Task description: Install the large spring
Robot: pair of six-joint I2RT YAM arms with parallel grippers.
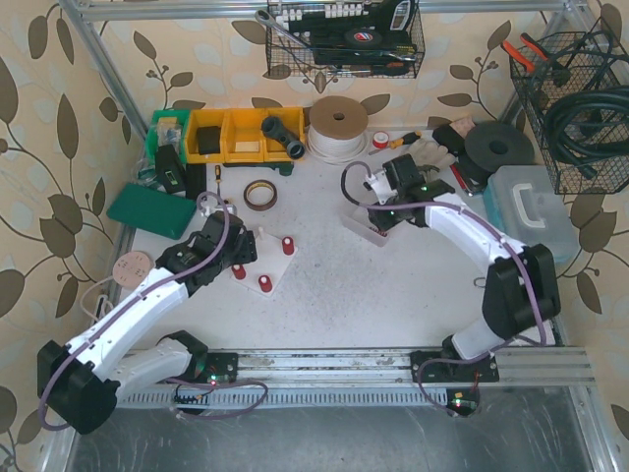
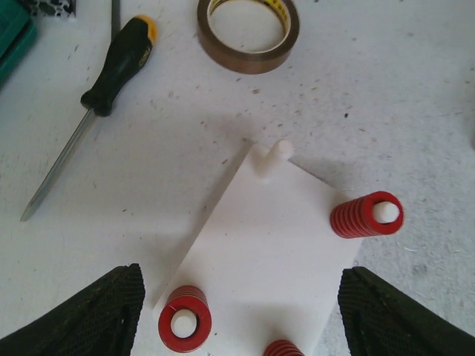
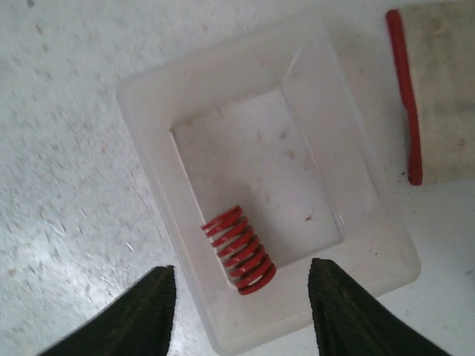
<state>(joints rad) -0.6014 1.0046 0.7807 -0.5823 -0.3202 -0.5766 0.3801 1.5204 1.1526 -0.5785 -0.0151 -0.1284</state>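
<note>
A red spring (image 3: pixel 239 249) lies on its side in a clear plastic tray (image 3: pixel 371 245), which also shows in the top view (image 1: pixel 364 228). My right gripper (image 3: pixel 241 319) is open above the tray, its jaws on either side of the spring and apart from it. A white plate (image 2: pixel 274 245) carries three red springs on white pegs: one at the right (image 2: pixel 365 215), one at the near left (image 2: pixel 184 319), one at the bottom edge (image 2: pixel 283 348). A bare white peg (image 2: pixel 273 157) stands at the plate's far corner. My left gripper (image 2: pixel 241 319) is open and empty over the plate (image 1: pixel 263 258).
A black-handled screwdriver (image 2: pixel 104 89) and a roll of brown tape (image 2: pixel 248 33) lie beyond the plate. Yellow bins (image 1: pixel 236 133), a large tape reel (image 1: pixel 339 126), gloves (image 1: pixel 428 152) and a clear box (image 1: pixel 536 206) stand at the back and right. A green pad (image 1: pixel 152 211) lies at the left.
</note>
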